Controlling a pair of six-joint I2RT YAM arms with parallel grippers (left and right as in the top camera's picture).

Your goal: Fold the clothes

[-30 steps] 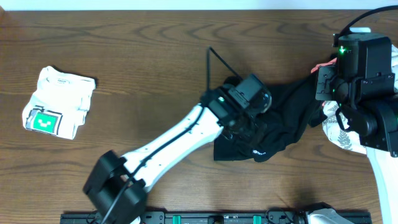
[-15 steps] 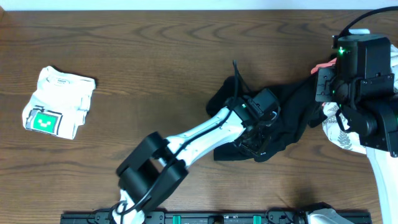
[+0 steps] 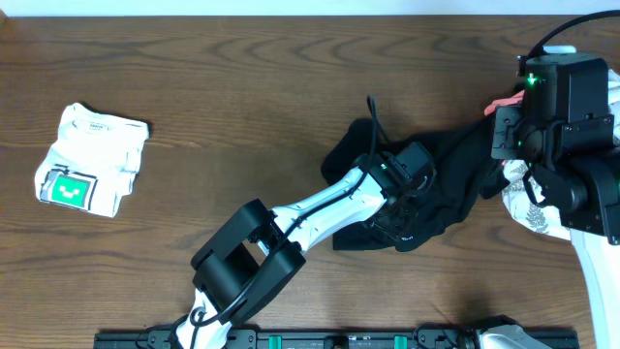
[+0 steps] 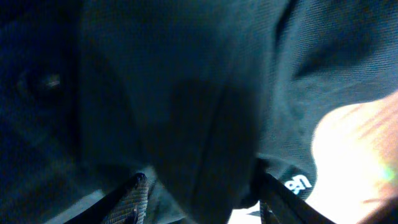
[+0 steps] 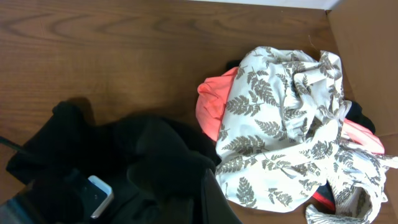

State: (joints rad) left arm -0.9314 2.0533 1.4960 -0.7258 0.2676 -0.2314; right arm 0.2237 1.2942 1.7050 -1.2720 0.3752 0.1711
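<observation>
STEP: you are grasping at the black garment (image 3: 455, 184), which is lying crumpled and unfolded right of centre on the table (image 3: 242, 97) | LEFT: left gripper (image 3: 402, 211) is pressing into the fabric, grip not determinable | RIGHT: right arm (image 3: 567, 107) is hiding its jaws, cannot tell | NEXT: spreading it flat is looking necessary.

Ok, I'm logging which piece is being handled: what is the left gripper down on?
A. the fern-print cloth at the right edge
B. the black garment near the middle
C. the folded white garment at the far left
B: the left gripper sits on the black garment, whose dark fabric fills its wrist view.
</observation>
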